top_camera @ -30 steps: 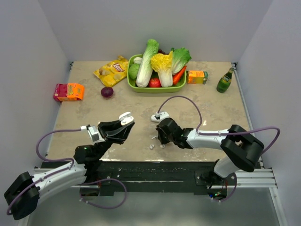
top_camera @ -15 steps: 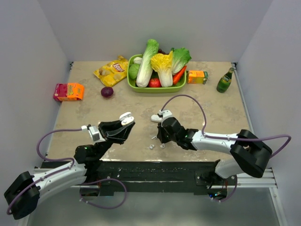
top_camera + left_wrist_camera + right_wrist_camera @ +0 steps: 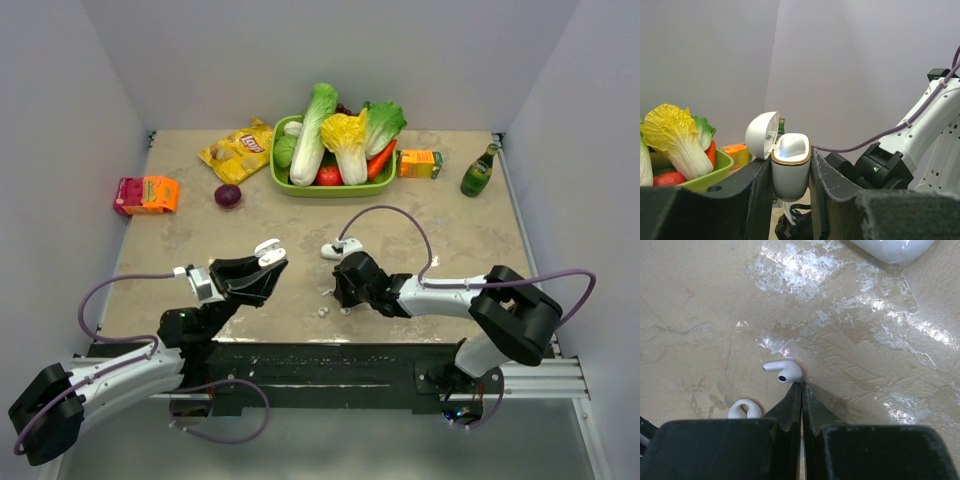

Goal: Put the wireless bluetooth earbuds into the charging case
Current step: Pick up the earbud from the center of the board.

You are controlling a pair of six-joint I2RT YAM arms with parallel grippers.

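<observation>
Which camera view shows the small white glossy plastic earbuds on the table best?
The right wrist view: two small white glossy plastic earbuds lie close to the shut right hand. The top external view shows only specks; the left wrist view, none.

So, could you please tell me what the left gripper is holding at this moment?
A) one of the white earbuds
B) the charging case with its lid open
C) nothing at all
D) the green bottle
B: in the left wrist view the left gripper has its two fingers clamped on the white charging case, whose lid is flipped open.
</observation>
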